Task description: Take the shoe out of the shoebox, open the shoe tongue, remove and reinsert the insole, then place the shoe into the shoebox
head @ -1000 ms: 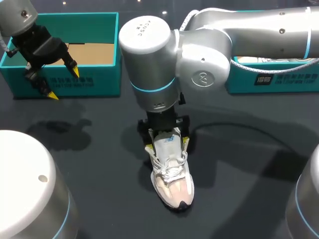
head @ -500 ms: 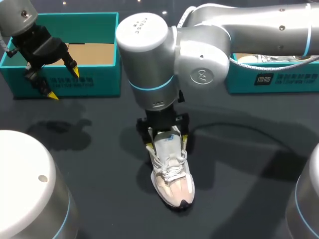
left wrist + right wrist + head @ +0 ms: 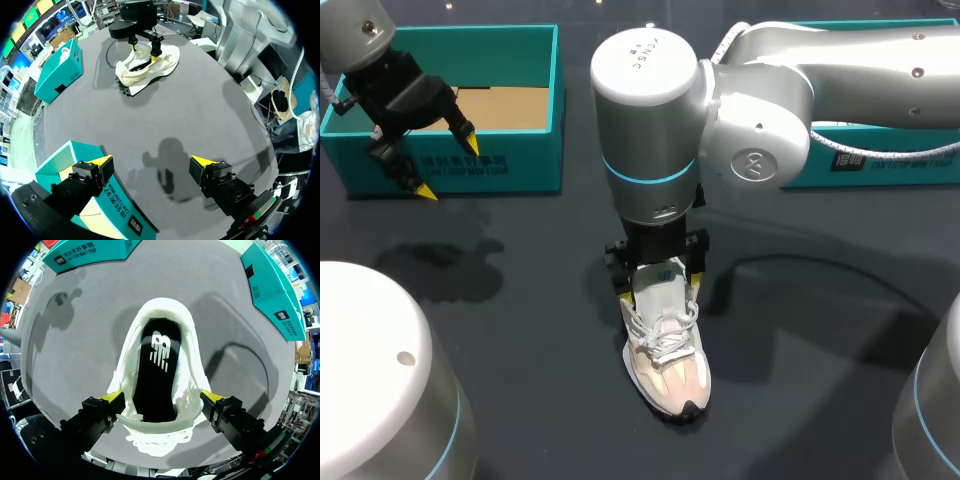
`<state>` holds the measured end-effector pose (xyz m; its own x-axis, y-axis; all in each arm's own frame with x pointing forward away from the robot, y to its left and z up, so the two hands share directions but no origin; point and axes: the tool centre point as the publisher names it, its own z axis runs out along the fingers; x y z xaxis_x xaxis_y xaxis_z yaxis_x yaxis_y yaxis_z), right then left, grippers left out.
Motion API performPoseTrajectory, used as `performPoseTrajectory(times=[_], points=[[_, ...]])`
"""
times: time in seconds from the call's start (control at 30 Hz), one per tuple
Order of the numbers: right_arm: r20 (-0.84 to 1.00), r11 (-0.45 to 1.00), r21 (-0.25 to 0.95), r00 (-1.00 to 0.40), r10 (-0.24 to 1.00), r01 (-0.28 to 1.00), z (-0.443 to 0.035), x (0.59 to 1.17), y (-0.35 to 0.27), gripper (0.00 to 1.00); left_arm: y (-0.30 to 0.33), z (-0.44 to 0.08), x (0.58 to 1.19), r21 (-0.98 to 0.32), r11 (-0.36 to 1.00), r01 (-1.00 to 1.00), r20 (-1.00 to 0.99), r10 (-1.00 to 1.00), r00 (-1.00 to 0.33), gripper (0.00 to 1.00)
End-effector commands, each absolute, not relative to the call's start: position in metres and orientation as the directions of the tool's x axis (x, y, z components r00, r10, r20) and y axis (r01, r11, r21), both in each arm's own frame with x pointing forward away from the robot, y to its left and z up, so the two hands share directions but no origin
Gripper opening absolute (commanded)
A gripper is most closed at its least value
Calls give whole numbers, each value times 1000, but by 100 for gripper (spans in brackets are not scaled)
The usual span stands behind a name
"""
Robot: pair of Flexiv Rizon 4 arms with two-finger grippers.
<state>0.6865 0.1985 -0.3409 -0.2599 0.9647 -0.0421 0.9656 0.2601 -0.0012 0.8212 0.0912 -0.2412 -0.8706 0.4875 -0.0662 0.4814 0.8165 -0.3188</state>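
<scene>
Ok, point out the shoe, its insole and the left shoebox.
shoe (image 3: 665,350): head view, on its laced upper.
insole (image 3: 159,375): right wrist view, on its black middle.
left shoebox (image 3: 490,165): head view, on its front wall.

Robotics lab: arms (image 3: 650,150) over table (image 3: 520,330)

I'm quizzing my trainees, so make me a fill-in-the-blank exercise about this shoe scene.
The shoe stands on the ___.
The right tool straddles the shoe's ___ end.
The insole inside the shoe is ___.
The left tool has its jaws ___.
Missing: table; heel; black; open.
</scene>
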Motion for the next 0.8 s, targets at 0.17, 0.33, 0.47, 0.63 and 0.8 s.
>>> performPoseTrajectory(times=[0.17,0.33,0.47,0.63,0.8], points=[[-18,297,-23,-298,955,955,-341,682,195,100,91,-241,822,-317,817,482,-64,489,-870,100],[-11,322,-39,-323,946,946,-342,676,197,100,91,-241,822,-317,817,482,-64,489,-870,100],[-8,323,-46,-323,946,945,-343,671,197,100,91,-241,822,-317,817,482,-64,489,-870,100],[-5,319,-48,-320,947,946,-340,662,196,100,91,-241,822,-317,817,482,-64,489,-870,100],[-23,305,-50,-307,952,951,-334,654,194,100,91,-241,822,-317,817,482,-64,489,-870,100]])
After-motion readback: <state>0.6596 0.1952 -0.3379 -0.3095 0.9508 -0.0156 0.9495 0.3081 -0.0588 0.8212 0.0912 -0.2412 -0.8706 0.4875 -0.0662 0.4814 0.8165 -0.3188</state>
